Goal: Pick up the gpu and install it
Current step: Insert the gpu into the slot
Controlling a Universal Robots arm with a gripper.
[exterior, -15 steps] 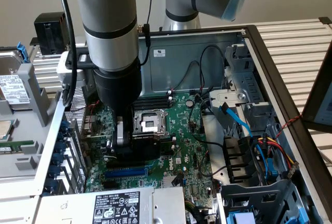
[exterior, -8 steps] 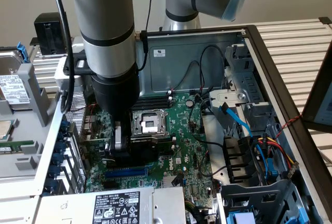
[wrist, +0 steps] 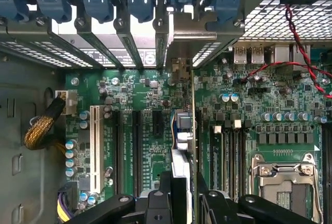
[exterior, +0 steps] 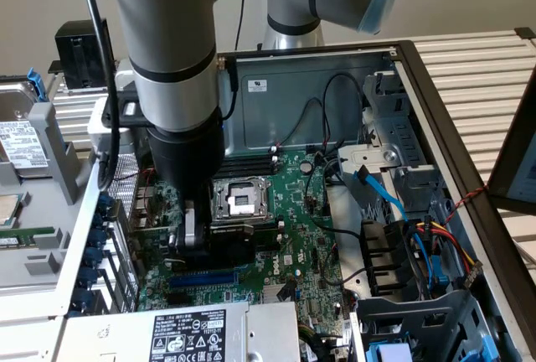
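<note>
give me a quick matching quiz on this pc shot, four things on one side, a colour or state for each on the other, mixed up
Things:
1. gpu
2. pci slot
3. twisted wire
4. braided cable

Matches:
a. yellow
b. gripped in the claw
c. white
d. red and black

Pairs: 1-b, 2-c, 3-d, 4-a
</note>
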